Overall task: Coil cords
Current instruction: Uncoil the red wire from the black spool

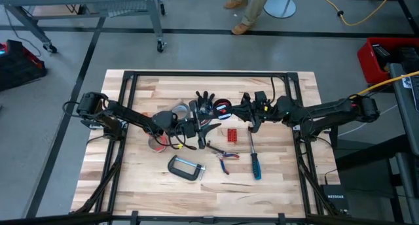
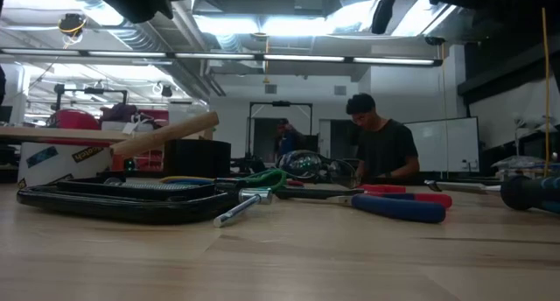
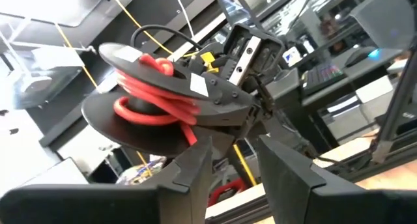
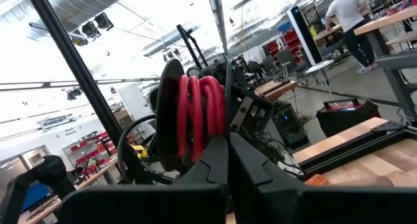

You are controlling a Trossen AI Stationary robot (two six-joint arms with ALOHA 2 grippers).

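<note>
A black spool wound with a red cord hangs above the table's middle. My right gripper comes from the table's right and is shut at the spool. My left gripper faces it from the left, open, its fingers just short of the spool with nothing between them. A loose run of the red cord drops toward one left finger; I cannot tell whether it touches. My right gripper is shut on the spool at the edge of one flange, pinched between its two fingers, which come about level from the table's right. The fingers hide the exact spot. The spool is lifted clear of the table, with its flanges standing on edge beyond the fingertips.
On the table lie a grey C-clamp, red-handled pliers, a blue-handled screwdriver, a tape roll and a small red part. The C-clamp sits near the low camera. A person stands beyond the table.
</note>
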